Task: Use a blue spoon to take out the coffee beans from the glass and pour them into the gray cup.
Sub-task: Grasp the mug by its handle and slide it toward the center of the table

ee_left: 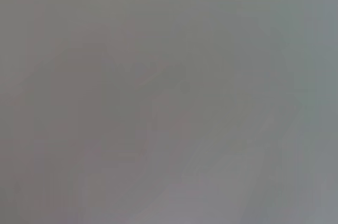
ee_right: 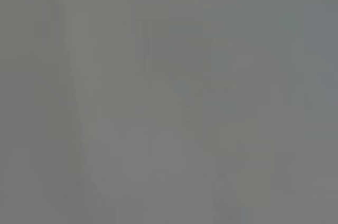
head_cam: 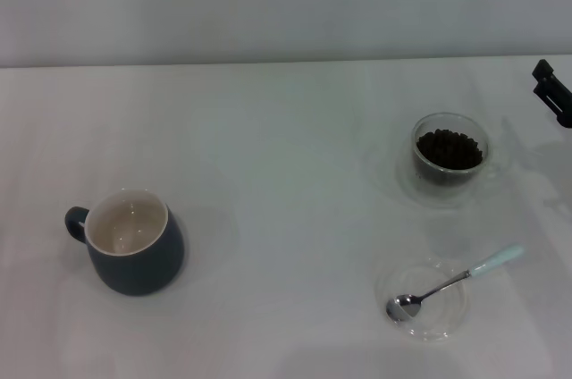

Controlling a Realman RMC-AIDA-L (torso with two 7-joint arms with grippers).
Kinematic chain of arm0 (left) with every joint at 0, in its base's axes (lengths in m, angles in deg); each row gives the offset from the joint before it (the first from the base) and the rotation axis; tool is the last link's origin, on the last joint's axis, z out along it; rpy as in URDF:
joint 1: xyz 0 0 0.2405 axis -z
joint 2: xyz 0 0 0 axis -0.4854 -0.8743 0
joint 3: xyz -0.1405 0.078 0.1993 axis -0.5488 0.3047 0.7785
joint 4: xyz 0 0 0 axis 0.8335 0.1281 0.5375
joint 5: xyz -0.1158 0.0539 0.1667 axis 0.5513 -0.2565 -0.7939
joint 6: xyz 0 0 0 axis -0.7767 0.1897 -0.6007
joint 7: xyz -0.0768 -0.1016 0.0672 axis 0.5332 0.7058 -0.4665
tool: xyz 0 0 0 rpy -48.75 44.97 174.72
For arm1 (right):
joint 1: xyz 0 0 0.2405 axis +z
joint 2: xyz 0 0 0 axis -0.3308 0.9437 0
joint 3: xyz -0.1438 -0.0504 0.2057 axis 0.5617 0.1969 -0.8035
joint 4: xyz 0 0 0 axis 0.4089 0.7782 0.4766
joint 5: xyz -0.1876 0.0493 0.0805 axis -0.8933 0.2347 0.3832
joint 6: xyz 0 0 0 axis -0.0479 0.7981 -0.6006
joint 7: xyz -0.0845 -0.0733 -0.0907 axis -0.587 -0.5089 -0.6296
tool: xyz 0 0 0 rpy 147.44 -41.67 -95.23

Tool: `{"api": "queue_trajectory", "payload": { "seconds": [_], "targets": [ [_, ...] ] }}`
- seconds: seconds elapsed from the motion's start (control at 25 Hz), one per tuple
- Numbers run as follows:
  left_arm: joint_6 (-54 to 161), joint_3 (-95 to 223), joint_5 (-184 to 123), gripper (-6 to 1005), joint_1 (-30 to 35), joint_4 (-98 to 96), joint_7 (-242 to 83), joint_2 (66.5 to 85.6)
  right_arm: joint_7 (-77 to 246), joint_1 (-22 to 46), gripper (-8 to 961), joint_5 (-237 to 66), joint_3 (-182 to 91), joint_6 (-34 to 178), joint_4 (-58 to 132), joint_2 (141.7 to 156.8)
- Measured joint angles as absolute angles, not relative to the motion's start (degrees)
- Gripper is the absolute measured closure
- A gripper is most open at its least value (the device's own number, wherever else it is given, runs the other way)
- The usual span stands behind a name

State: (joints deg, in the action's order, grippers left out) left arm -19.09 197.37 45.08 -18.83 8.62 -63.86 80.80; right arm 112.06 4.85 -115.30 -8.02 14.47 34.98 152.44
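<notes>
In the head view the gray cup [head_cam: 132, 242] stands at the left with its cream inside bare and its handle pointing left. At the right stands the glass [head_cam: 450, 158], holding a heap of coffee beans [head_cam: 450, 148]. The blue spoon [head_cam: 451, 282] lies across a flat clear saucer [head_cam: 426, 300] near the front right, bowl to the left, pale blue handle up to the right. Only the dark tip of my right gripper [head_cam: 552, 90] shows at the right edge, beyond and to the right of the glass. My left gripper is out of view. Both wrist views show plain grey.
A white tabletop [head_cam: 286, 182] carries everything, and a pale wall rises behind its far edge. A wide stretch of bare table separates the gray cup from the glass and saucer.
</notes>
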Motion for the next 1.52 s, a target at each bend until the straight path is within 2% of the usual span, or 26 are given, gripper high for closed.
{"api": "queue_trajectory", "payload": {
  "seconds": [0.48, 0.68, 1.08, 1.52],
  "targets": [
    [-19.3, 197.8, 44.7, 112, -19.9, 9.3, -63.6, 80.80, 112.1, 5.4, 96, -115.2, -8.1, 14.6, 34.5, 152.29],
    [-19.5, 203.5, 44.7, 112, -20.3, 7.8, -61.8, 80.24, 112.1, 6.0, 96, -115.2, -8.4, 14.7, 34.4, 152.25],
    [-24.5, 220.3, 44.5, 111, -19.2, -3.9, -58.8, 79.90, 112.4, 7.3, 97, -115.2, -8.3, 14.7, 34.2, 152.11],
    [-18.2, 221.8, 38.0, 114, -15.5, -8.8, -58.9, 80.00, 112.2, 7.0, 97, -115.2, -8.4, 14.1, 34.2, 152.21]
  ]
}}
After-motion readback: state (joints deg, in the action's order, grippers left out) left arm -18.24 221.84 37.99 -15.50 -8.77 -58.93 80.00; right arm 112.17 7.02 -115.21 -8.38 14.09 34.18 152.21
